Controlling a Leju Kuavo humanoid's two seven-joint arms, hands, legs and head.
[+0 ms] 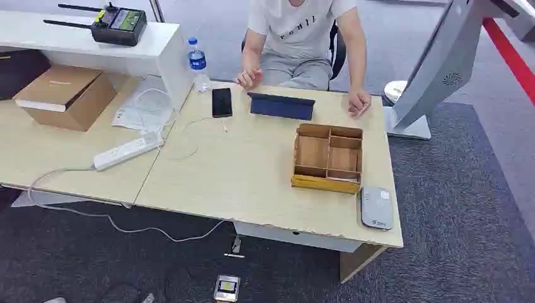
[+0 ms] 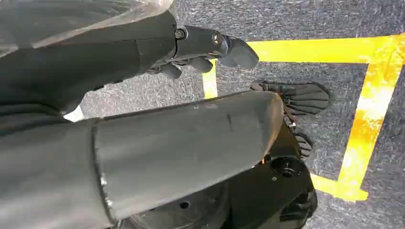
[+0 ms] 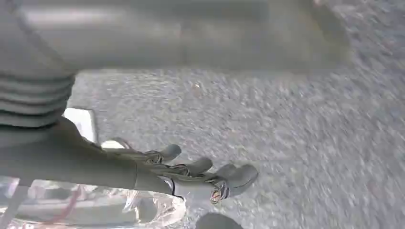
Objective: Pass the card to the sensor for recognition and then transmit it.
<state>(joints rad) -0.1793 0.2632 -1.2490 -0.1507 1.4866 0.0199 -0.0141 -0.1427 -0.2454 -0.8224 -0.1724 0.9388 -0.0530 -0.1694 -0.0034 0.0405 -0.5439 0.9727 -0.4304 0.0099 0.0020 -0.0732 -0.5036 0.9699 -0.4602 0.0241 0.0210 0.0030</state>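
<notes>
Task judged not begun. Left hand (image 2: 205,50) and right hand (image 3: 200,171) hung over carpet, fingers loosely apart, nothing held. Card not made out; wooden compartment box (image 1: 328,158) and grey sensor (image 1: 376,207) lay on worktop (image 1: 252,177), well apart from both hands.

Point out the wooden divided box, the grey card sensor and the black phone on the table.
wooden divided box (image 1: 328,156), head view, on the partitions at its centre.
grey card sensor (image 1: 376,207), head view, on the middle of its flat top.
black phone (image 1: 221,102), head view, on the middle of its dark screen.
</notes>
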